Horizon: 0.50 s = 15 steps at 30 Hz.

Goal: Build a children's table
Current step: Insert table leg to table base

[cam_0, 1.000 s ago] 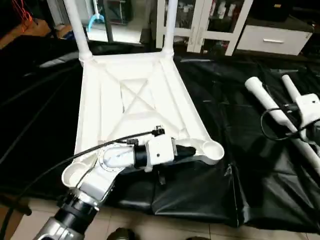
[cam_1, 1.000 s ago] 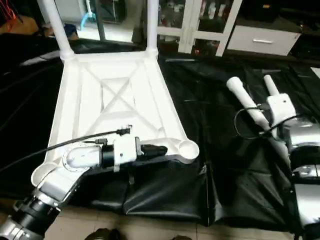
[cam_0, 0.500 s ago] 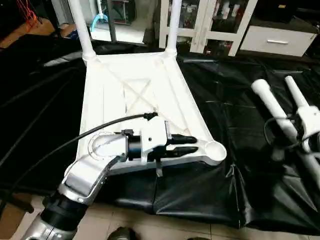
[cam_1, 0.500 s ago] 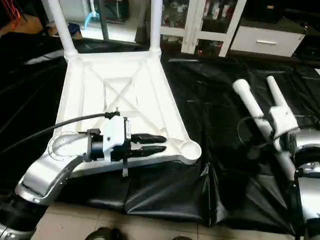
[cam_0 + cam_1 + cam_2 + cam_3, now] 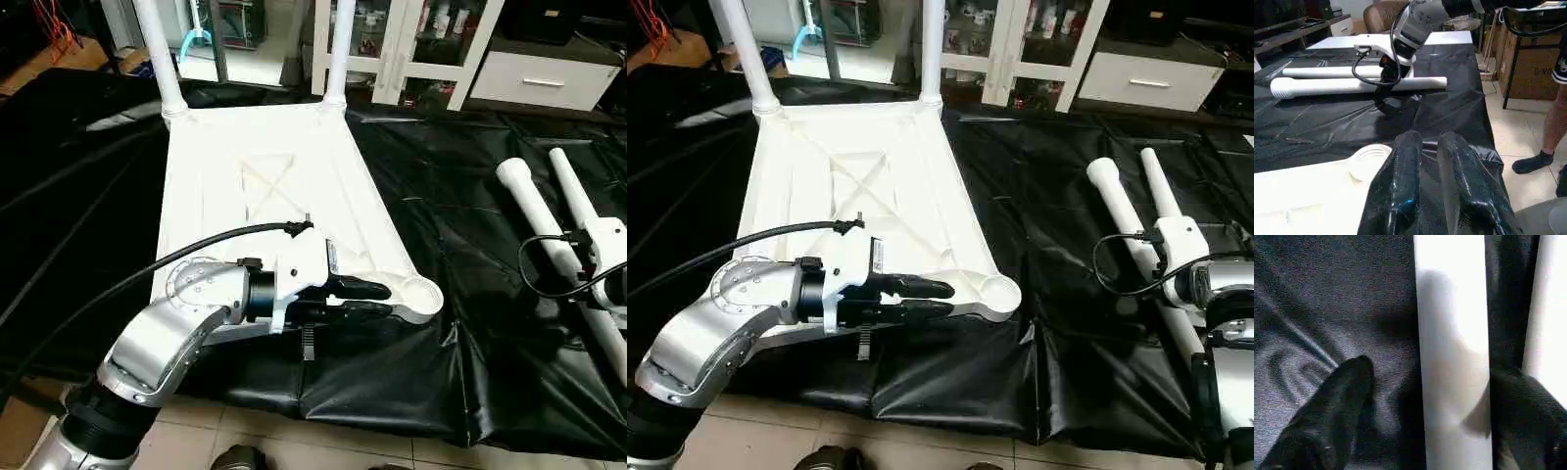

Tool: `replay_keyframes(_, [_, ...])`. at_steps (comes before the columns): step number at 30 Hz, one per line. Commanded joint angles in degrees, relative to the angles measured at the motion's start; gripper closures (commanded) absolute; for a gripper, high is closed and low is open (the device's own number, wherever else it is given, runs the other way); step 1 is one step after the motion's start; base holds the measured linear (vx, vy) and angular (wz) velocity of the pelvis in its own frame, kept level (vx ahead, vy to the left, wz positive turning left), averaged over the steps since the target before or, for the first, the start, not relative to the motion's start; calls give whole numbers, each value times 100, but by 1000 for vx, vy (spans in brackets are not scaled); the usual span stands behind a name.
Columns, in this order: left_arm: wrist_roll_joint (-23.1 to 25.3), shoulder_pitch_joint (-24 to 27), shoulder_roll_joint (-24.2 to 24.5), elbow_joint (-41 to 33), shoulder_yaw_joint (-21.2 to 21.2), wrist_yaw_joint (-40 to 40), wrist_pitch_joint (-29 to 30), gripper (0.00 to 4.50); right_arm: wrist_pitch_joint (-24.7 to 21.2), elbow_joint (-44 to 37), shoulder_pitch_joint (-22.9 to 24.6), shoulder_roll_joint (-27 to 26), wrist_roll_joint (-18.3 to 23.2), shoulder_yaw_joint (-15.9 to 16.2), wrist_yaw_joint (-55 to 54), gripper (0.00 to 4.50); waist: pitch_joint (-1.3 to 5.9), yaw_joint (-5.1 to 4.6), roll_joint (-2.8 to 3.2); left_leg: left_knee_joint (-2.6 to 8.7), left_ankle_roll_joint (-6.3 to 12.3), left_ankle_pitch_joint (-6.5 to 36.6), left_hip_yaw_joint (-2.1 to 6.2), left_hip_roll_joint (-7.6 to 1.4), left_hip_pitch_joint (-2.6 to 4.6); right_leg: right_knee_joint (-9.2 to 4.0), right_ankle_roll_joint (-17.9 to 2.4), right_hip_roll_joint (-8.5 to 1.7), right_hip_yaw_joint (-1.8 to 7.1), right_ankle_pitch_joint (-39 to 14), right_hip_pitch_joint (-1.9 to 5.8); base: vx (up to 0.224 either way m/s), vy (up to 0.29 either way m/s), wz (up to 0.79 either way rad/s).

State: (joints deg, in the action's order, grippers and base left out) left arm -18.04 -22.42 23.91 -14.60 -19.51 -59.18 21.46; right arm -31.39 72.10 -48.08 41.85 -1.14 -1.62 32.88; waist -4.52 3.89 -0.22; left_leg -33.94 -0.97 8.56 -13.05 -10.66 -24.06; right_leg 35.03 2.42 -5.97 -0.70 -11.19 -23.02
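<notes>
The children's table lies upside down, its white ribbed top (image 5: pixel 265 186) on a black sheet. Two legs (image 5: pixel 157 49) (image 5: pixel 338 49) stand in the far corner sockets. Two loose legs (image 5: pixel 534 211) (image 5: pixel 578 201) lie side by side at the right. My left gripper (image 5: pixel 384 299) hovers at the top's near edge, just left of the empty near right socket (image 5: pixel 419 294). It is open by a narrow gap (image 5: pixel 1430 139) with nothing in it. My right gripper (image 5: pixel 1432 372) is open, one finger on each side of a loose leg (image 5: pixel 1452 333).
The black sheet (image 5: pixel 441 196) covers the work area and drops to tiled floor at the near edge. A white glass-door cabinet (image 5: pixel 411 49) and a drawer unit (image 5: pixel 534 78) stand behind. In the left wrist view a person's leg (image 5: pixel 1552 122) stands beside a cardboard box (image 5: pixel 1533 63).
My left gripper's fingers have parted a little, and the gripper has risen a little at the table's near edge. The head view has shifted as well.
</notes>
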Motion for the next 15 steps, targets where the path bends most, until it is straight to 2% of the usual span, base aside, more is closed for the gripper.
replay_keyframes(1, [79,-99,50,-107,-26,46,64,368,-237,219,117,-43,-59,15,-43,93,384,1,-35,376,-233,1677,108,-232,280,-378,-1637,-100,59,-901,128,0,0,0])
replay_keyframes(2, [109,-100,63,-104,-30,71,44,368,-247,223,118,-49,-47,3,-27,99,407,8,-45,370,-223,1639,111,-234,279,-371,-1635,-106,55,-886,140,0,0,0])
replay_keyframes(4, [113,-96,64,-95,-25,107,50,368,-244,229,124,-61,-37,-11,-26,108,406,17,-38,370,-237,1653,109,-236,279,-374,-1614,-109,56,-939,132,0,0,0])
replay_keyframes(5, [142,-85,65,-81,-21,155,36,368,-250,236,138,-81,-5,-49,-41,137,425,26,-52,362,-238,1611,108,-238,282,-367,-1613,-113,56,-913,139,0,0,0])
replay_keyframes(7, [136,-75,66,-82,-15,158,47,368,-247,237,150,-93,-2,-59,-50,147,444,40,-50,348,-222,1506,105,-234,279,-354,-1618,-113,55,-809,149,0,0,0])
replay_keyframes(10, [156,-52,69,-89,3,190,54,368,-249,238,175,-125,33,-130,-77,179,452,57,-46,340,-224,1483,101,-234,280,-347,-1624,-109,52,-794,144,0,0,0])
replay_keyframes(12, [173,-37,68,-86,16,230,36,368,-259,233,185,-140,81,-188,-102,185,455,62,-38,341,-254,1536,103,-234,278,-349,-1602,-109,52,-858,143,0,0,0])
replay_keyframes(15, [181,-34,71,-78,28,250,17,368,-267,228,190,-146,144,-271,-152,222,453,81,-41,342,-312,1643,105,-237,289,-366,-1541,-115,55,-1022,130,0,0,0])
